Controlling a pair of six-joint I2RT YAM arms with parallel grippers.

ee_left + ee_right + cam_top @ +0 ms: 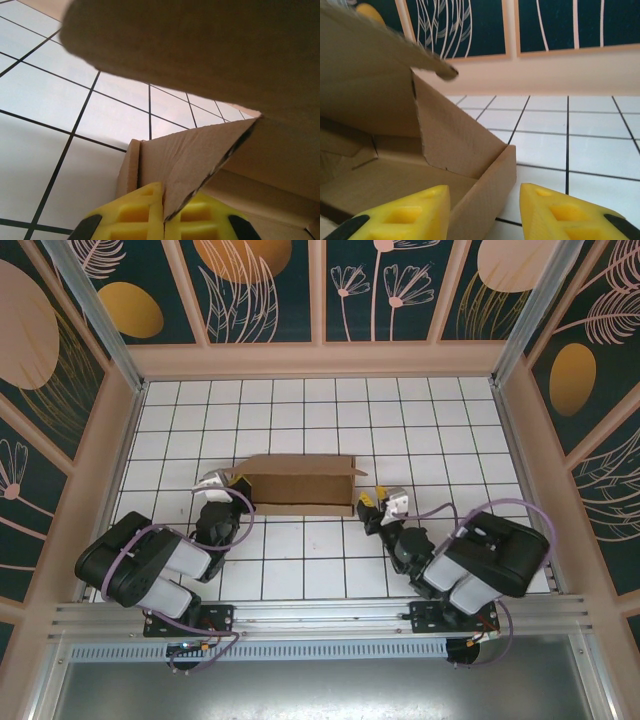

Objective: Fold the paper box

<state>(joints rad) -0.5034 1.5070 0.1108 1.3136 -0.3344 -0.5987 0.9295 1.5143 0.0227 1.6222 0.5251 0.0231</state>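
- Cardboard makes up the paper box (300,485): plain brown and unmarked, with corrugation showing at the cut edges. I judge it light, stiff across each panel, and willing to bend only along its creases.
- It sits in the middle of the bench (330,565), between the two hands. It is partly formed, a shallow tray with low walls and a wide lid panel raised over it.
- Left hand (164,212) is clamped on a thin, pointed flap at the box's left end, its jaws pressed together on the card.
- Right hand (485,200) stands apart, its jaws just outside the tray's near right corner wall and not visibly pressing it.
- Flap edges and wall tops close to a crease look like the best holds. A pinch mid-panel could dent it, and so light a box may slide on the smooth bench.
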